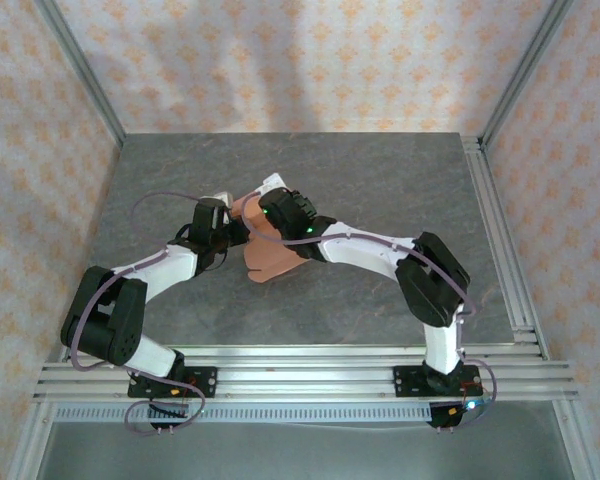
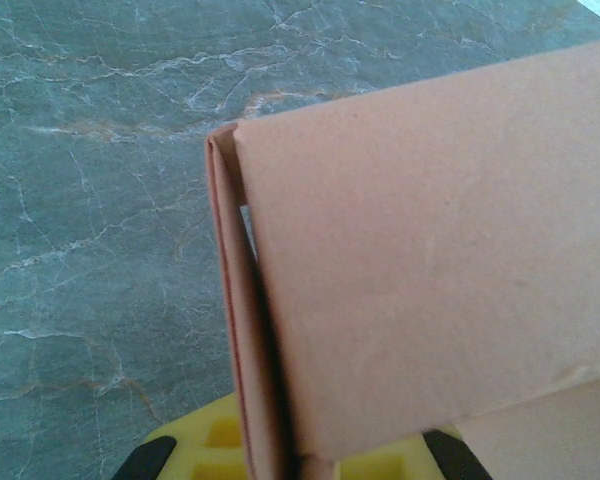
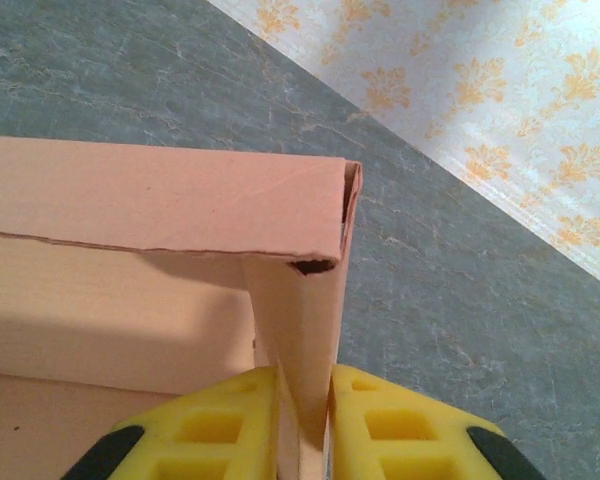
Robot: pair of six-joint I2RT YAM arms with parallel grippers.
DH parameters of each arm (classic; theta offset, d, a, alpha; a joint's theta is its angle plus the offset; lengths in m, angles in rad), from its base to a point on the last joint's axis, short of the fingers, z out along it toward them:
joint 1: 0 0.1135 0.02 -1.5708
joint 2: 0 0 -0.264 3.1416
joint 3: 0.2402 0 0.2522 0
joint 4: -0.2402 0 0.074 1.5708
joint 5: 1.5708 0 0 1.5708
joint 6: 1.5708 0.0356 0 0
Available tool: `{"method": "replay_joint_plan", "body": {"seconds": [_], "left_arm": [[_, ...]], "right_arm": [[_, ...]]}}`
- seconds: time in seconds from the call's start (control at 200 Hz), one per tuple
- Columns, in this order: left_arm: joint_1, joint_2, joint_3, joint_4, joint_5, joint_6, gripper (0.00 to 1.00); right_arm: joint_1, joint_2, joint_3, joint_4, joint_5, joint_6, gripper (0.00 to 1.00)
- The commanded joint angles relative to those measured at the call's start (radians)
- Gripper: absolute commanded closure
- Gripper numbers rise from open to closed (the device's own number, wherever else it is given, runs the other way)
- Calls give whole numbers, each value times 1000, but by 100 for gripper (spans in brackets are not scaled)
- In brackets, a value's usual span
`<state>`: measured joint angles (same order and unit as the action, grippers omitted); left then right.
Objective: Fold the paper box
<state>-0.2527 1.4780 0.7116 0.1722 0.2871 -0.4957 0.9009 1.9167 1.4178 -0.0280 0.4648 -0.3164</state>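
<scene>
The paper box (image 1: 270, 258) is salmon-orange card, partly folded, at the middle of the grey table between both arms. My left gripper (image 1: 232, 232) meets it from the left and my right gripper (image 1: 272, 215) from above right. In the left wrist view a broad panel of the paper box (image 2: 430, 280) rises over a doubled side wall that runs down between the yellow pads (image 2: 205, 450); the left gripper (image 2: 290, 462) is shut on it. In the right wrist view the paper box (image 3: 160, 200) shows a folded top flap, and the right gripper (image 3: 305, 425) is open around its upright corner wall.
The marbled grey table (image 1: 380, 180) has bare room behind and to the right of the box. Aluminium rails run along the right side (image 1: 500, 240) and the near edge (image 1: 310, 370). Patterned walls (image 1: 310, 60) close in the back and sides.
</scene>
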Motion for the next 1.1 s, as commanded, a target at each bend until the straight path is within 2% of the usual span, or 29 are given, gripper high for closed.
{"method": "replay_joint_plan", "body": {"seconds": [0.0,0.1,0.375,0.485,0.606,0.801,0.931,1.096], "left_arm": [[-12,-51,16,60,55,33,100],[-11,-50,18,58,54,35,100],[-11,-53,20,55,54,36,100],[-11,-51,18,56,54,35,100],[-12,-49,17,59,54,32,100],[-11,-45,16,60,54,32,100],[-12,-43,17,62,55,31,100],[-11,-47,15,59,55,32,100]], "right_arm": [[15,36,39,6,-11,-17,80],[15,48,50,5,-6,-28,76],[6,69,63,9,-4,-44,73],[6,79,73,0,4,-59,81],[5,86,78,-8,21,-67,100],[5,91,82,-14,41,-64,100],[4,101,84,-15,40,-64,82],[-5,120,93,-18,34,-62,76]]}}
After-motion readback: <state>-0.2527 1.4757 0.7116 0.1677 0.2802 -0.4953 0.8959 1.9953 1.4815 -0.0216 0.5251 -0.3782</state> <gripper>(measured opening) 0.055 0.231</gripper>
